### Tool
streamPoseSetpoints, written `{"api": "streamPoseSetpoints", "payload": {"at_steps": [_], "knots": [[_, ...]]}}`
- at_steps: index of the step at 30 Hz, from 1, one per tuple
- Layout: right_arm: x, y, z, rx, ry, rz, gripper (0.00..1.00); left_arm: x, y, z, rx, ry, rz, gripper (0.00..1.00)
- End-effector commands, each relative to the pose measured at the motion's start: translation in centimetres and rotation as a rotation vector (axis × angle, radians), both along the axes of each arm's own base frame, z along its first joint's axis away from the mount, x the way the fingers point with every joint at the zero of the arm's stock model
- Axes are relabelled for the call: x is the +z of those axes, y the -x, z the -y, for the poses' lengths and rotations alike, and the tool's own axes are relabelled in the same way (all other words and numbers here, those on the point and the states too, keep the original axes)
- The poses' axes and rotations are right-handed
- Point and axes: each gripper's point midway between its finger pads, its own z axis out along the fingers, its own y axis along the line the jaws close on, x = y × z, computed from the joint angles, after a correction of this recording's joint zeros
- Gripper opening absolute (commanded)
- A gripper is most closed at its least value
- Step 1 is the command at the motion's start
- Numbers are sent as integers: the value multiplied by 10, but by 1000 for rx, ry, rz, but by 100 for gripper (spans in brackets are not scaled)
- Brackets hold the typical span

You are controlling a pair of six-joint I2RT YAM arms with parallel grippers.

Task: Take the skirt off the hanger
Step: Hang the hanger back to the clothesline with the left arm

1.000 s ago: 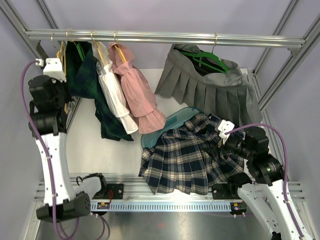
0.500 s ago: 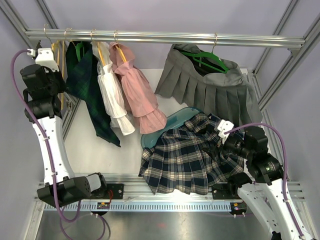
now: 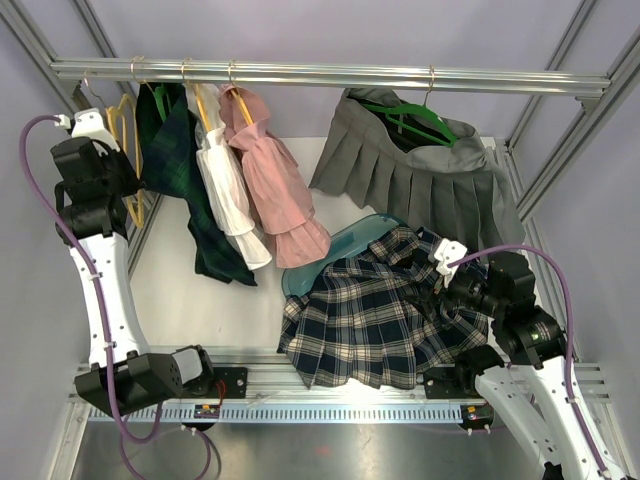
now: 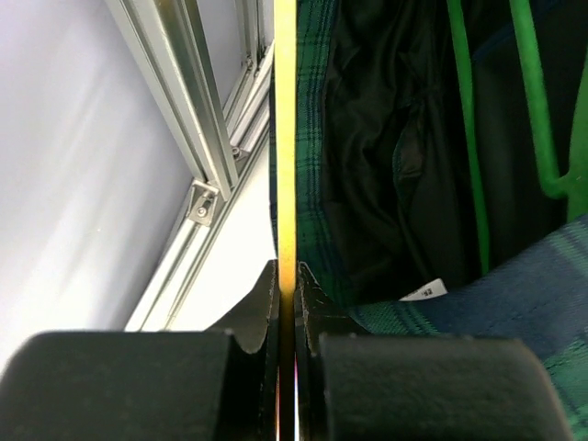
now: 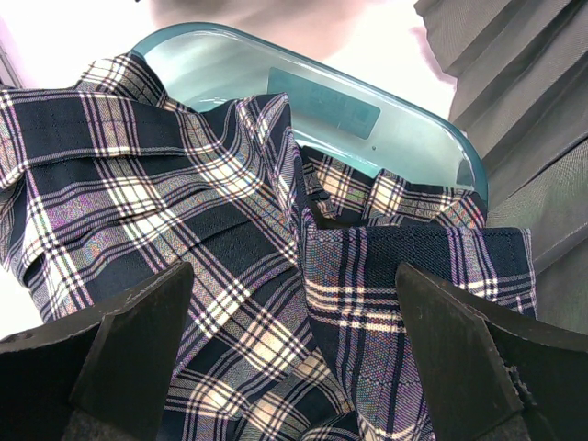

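Plaid skirt (image 3: pixel 375 310) is being hovered over by the spread right gripper (image 5: pixel 289 276). A yellow hanger (image 4: pixel 286 138) is being pinched by the left gripper (image 4: pixel 287 276).

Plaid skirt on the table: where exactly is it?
In the top view the plaid skirt lies at the table's near right, spread over the teal tray's front edge, beneath the open right gripper.

Left arm (image 3: pixel 100 290): stands upright from its base and reaches to just below the left end of the rail (image 3: pixel 330 74). Its wrist is turned toward the rail's middle.
Left gripper (image 4: pixel 287 276): jaws pinched tight on the hanger (image 4: pixel 286 129), one on either side of its thin bar.
Right arm (image 3: pixel 525 335): folded low, well below the rail's right end, with the forearm pointing left.
Right gripper (image 5: pixel 292 271): jaws spread wide, angled downward and toward the rail.
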Motion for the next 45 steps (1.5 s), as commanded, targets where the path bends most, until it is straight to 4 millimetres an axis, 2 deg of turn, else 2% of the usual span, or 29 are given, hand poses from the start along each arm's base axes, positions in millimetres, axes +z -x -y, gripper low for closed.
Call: {"api": "streamPoseSetpoints", "payload": {"at_steps": [1,5,9,13,15,20,22,32,35,38,39,41,43,45], "knots": [[8,-6,-2,-4,-19,36,99,33,-10,-3,17,12,126,0],[9,-7,0,-10,-19,40,99,42,-8,2,12,26,171,0],[8,-6,-1,-4,-20,36,99,73,5,9,2,6,295,0],[7,-6,-2,-3,-20,31,99,77,8,7,3,-23,279,0],[6,-6,-2,2,-18,29,99,64,-1,4,1,-11,222,0],[7,-6,-2,0,-17,32,99,59,-17,-4,26,19,202,0],[8,-6,-1,-3,-19,37,99,46,-23,-8,40,40,151,0],[6,-8,0,-13,-16,28,99,19,-31,-15,51,35,67,0],[6,-8,0,-11,-17,28,99,16,-30,-15,40,13,52,1],[6,-8,0,-11,-16,25,99,13,-32,-17,40,2,39,10],[5,-8,0,-13,-15,24,99,9,-31,-17,40,5,29,21],[6,-9,0,-13,-15,25,99,5,-31,-17,40,14,23,22],[6,-9,1,-14,-15,24,99,1,-28,-17,48,18,23,27],[6,-8,1,-14,-15,23,99,10,-23,-15,60,18,54,39]]}}
